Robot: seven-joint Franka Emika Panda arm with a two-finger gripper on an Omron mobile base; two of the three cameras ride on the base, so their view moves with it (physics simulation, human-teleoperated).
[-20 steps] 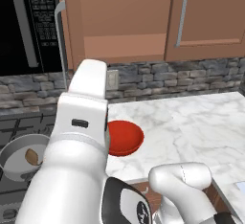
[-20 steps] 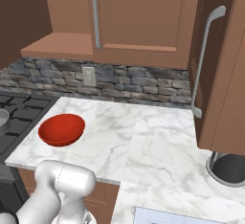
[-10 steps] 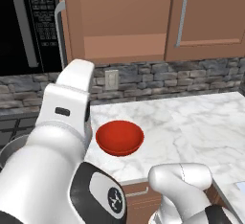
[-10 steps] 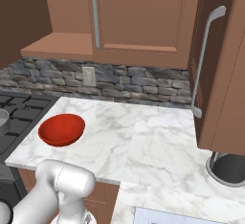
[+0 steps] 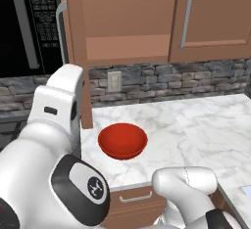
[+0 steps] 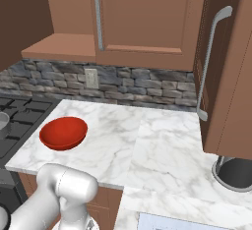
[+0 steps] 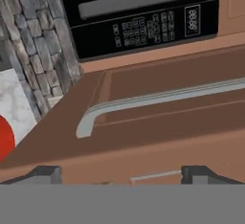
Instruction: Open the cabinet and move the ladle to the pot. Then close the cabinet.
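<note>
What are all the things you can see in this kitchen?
cabinets: two, reddish-brown, on the walls, one with its left door swung open, right door shut.
door handles: three, silver, upright bars.
microwave: one, black, left of the cabinets.
bowl: one, red, on the counter's left end.
counter: one, white marble.
backsplash: grey stone, with a pale outlet.
stove: black, left of the counter.
gripper: one, dark fingertips, open, facing the open door.
</note>
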